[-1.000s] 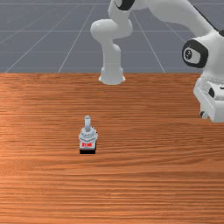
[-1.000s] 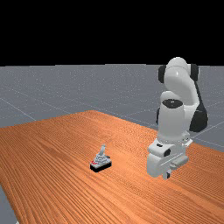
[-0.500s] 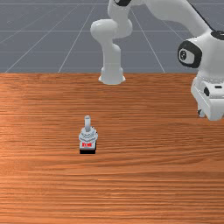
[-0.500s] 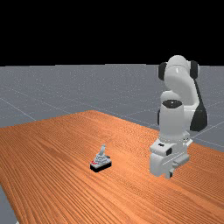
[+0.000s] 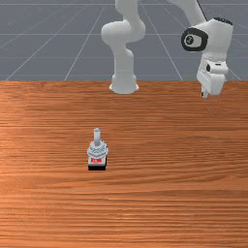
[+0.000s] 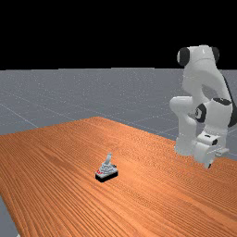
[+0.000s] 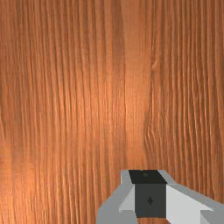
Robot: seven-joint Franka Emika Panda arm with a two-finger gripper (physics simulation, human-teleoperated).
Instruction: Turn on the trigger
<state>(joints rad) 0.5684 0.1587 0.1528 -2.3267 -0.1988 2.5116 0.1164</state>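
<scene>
With the trigger (image 5: 97, 151) upright on the table (image 5: 169, 203), well apart from my hand (image 5: 204, 93), whose opening I cannot tell, 2 steps seem left: reaching it and switching it on.

One joystick (image 5: 98, 151), one arm (image 6: 201, 76), one table (image 5: 145, 208)

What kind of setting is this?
Likely a simulated robotics test scene: a white-and-grey arm, a wooden table bearing a small joystick-like device, and a plain gridded floor.
</scene>
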